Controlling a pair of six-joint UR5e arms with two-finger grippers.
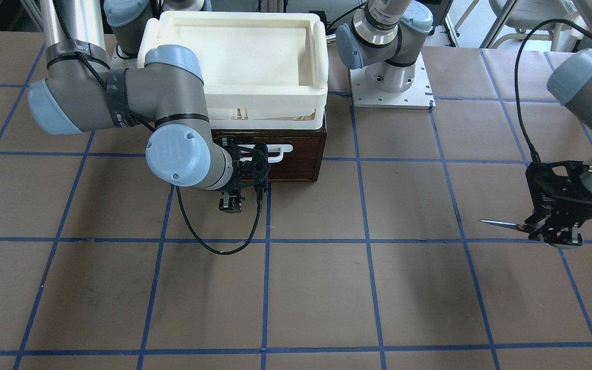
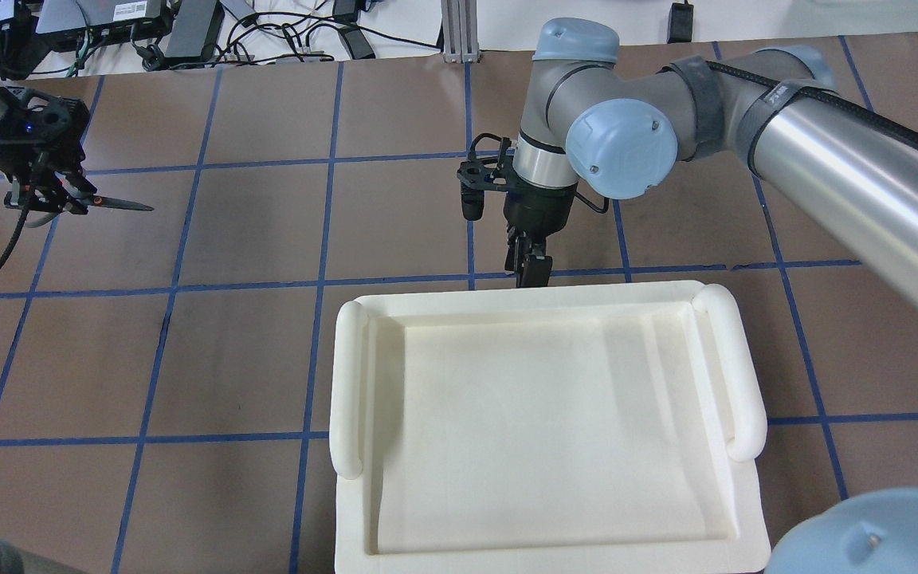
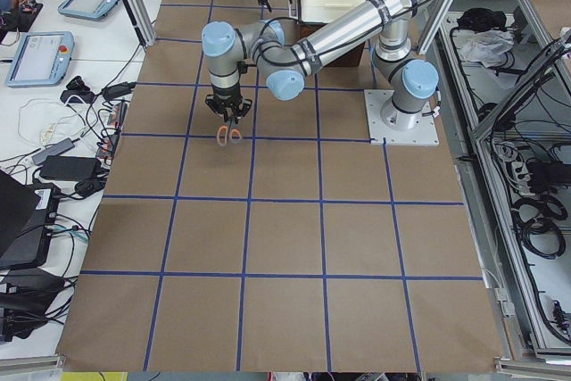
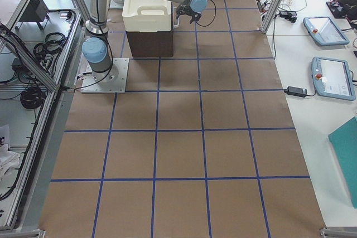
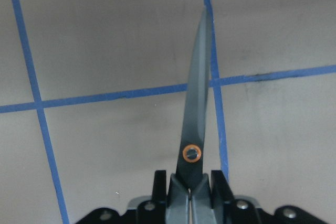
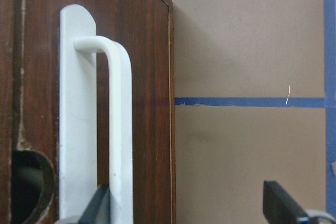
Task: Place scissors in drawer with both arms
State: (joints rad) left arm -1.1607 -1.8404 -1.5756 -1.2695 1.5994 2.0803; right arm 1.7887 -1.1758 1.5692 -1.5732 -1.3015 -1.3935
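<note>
My left gripper is shut on the scissors, out at the table's side. It grips them just behind the orange pivot, and the closed silver blades stick out level over the brown table; they also show in the overhead view. The dark brown drawer is closed under a cream tray. My right gripper is open at the drawer's front. The white bar handle lies just inside one of its fingers; the other finger is well clear.
The cream-white plastic tray sits on top of the drawer box and hides it from overhead. The left arm's base plate stands beside the box. A black cable loops below my right wrist.
</note>
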